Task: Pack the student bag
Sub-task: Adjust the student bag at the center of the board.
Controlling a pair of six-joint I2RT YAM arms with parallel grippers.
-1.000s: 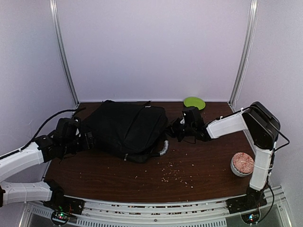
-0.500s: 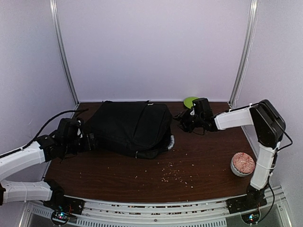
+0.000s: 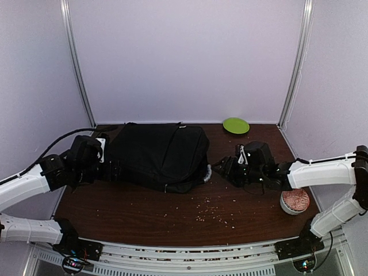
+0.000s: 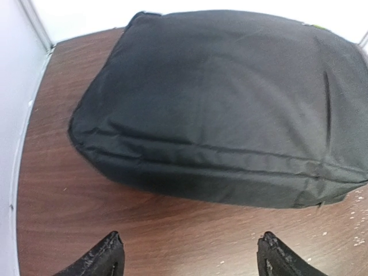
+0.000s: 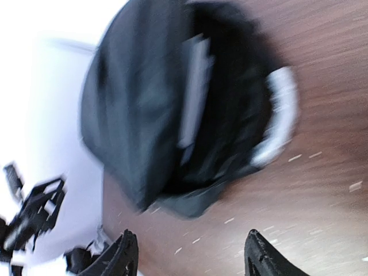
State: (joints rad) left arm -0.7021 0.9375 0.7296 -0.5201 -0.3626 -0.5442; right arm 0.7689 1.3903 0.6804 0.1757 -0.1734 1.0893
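The student bag point(image 3: 158, 155) is a large black soft bag lying flat across the back left of the brown table. It fills the top of the left wrist view point(image 4: 230, 103) and shows blurred in the right wrist view point(image 5: 149, 115), its grey padded handle point(image 5: 282, 115) at the end facing me. My left gripper point(image 3: 110, 170) hovers just off the bag's left side, open, with only bare table between its fingertips point(image 4: 190, 244). My right gripper point(image 3: 223, 167) is a short way off the bag's right end, also open and empty point(image 5: 190, 241).
A green plate point(image 3: 236, 125) lies at the back right by the wall. A patterned bowl point(image 3: 295, 200) stands at the right, close under my right forearm. Pale crumbs point(image 3: 213, 213) are scattered over the table in front of the bag.
My right gripper has let go at the bag's right end, opened, swung back toward the green plate, then come forward and right. The bag settled flatter. The left gripper barely moved.
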